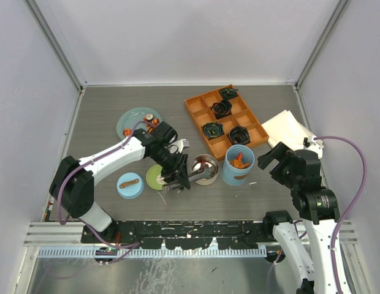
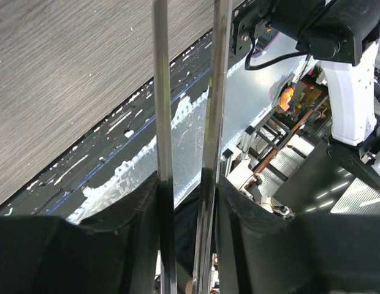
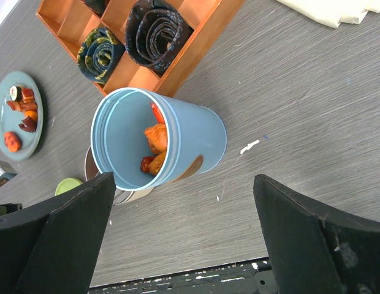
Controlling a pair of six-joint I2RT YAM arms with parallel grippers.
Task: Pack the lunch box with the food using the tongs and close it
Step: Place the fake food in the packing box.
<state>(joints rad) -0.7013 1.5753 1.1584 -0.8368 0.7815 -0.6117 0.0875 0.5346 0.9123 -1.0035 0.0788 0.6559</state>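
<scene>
My left gripper hangs low between the green lid and the shallow steel tin, shut on the tongs. Both slim metal arms of the tongs run between its fingers with a gap between them. The light-blue cylinder of the lunch box stands open with orange and red food inside. More food lies on the teal plate. The blue lid lies at the front left. My right gripper hovers open beside the cylinder, holding nothing.
An orange compartment tray with black coils sits at the back right of centre. A folded white cloth lies to its right. Grey walls enclose the table on three sides, and a metal rail runs along the near edge.
</scene>
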